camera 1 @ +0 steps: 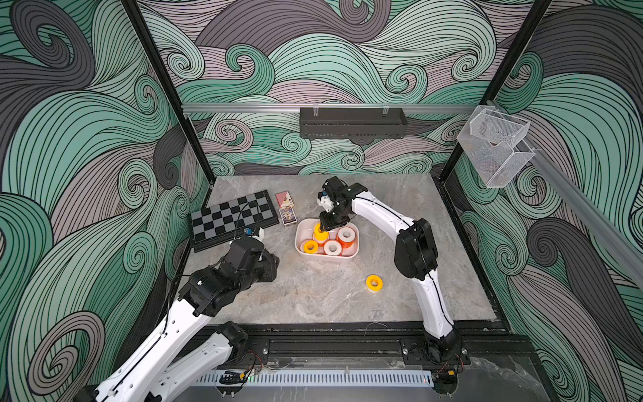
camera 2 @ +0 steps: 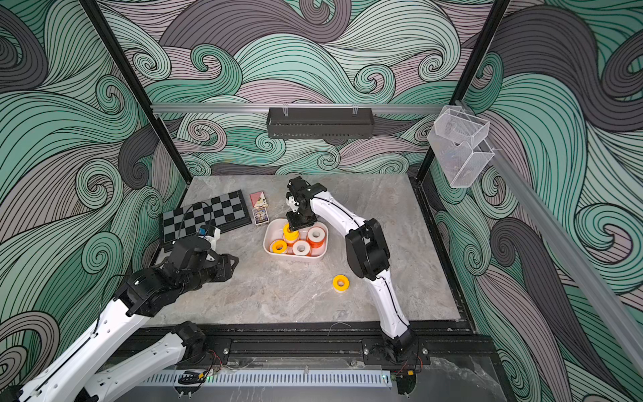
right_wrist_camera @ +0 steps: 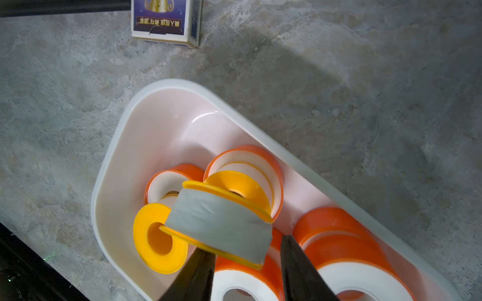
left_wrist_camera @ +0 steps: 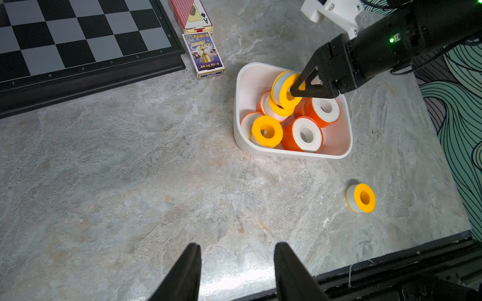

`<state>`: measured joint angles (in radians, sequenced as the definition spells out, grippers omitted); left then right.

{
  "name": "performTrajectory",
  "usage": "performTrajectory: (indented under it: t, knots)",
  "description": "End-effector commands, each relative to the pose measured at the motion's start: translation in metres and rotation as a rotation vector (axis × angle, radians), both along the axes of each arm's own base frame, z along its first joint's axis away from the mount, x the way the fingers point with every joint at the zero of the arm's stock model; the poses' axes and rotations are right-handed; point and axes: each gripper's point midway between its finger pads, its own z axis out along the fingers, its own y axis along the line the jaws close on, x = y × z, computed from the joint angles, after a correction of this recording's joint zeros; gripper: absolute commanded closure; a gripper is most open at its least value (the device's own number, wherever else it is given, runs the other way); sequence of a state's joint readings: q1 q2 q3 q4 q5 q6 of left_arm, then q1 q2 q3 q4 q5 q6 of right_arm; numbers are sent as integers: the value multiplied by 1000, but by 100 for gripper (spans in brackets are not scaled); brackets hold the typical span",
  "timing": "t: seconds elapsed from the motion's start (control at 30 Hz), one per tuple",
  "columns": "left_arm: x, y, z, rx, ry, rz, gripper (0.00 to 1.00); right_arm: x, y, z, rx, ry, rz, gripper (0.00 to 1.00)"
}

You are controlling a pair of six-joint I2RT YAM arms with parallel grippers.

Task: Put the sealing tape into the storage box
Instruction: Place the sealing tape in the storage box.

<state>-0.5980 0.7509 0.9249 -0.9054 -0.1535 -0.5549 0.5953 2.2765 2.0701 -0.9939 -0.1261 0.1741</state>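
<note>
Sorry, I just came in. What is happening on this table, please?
The right claw is over the white storage box, with a yellow roll of sealing tape between its fingers, tilted on top of the other rolls inside. Whether it grips the roll firmly is unclear. The left claw is open and empty, apart from the box. One loose yellow roll lies on the table, outside it.

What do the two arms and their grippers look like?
The left arm and right arm have white links, bulky black joints and thin black cables. The left gripper and right gripper each have two tapered black fingers. A green light glows by the right wrist.
</note>
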Motion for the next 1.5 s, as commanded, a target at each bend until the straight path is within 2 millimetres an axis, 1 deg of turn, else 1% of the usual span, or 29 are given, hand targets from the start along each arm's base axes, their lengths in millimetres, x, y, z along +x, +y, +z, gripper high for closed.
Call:
performTrajectory:
  t: [0.0, 0.07, 0.23, 0.47, 0.67, 0.87, 0.97, 1.07, 1.17, 1.3, 1.4, 1.47]
  knots:
    - [-2, 3, -6, 18, 20, 9, 51, 3, 0, 23, 13, -41, 1, 54]
    - [-2, 3, -6, 19, 20, 9, 51, 3, 0, 22, 10, -38, 3, 54]
    - [-2, 3, -5, 17, 18, 9, 51, 1, 2, 28, 31, -37, 9, 58]
    - [-2, 3, -5, 18, 19, 9, 51, -6, 0, 34, 43, -30, 14, 65]
    - [-2, 3, -6, 18, 20, 7, 51, -12, -2, 40, 50, -30, 17, 68]
    - [-2, 3, -6, 19, 23, 6, 50, -18, -6, 32, 32, 8, 16, 68]
    - [-2, 2, -6, 18, 23, 5, 51, -16, -5, 27, 26, 13, 16, 67]
    - [-2, 2, -6, 18, 23, 5, 51, -14, -2, 26, 33, 12, 16, 67]
    - [-2, 2, -6, 16, 21, 5, 51, -14, -1, 31, 42, 5, 18, 67]
    - [-2, 1, -7, 15, 29, 0, 50, -19, -7, 51, 50, -30, 12, 66]
    - [-1, -6, -8, 3, 39, -24, 51, -26, -21, 70, 46, -86, -10, 64]
    - [-1, -15, -11, -18, 60, -57, 51, -34, -37, 80, 39, -129, -38, 63]
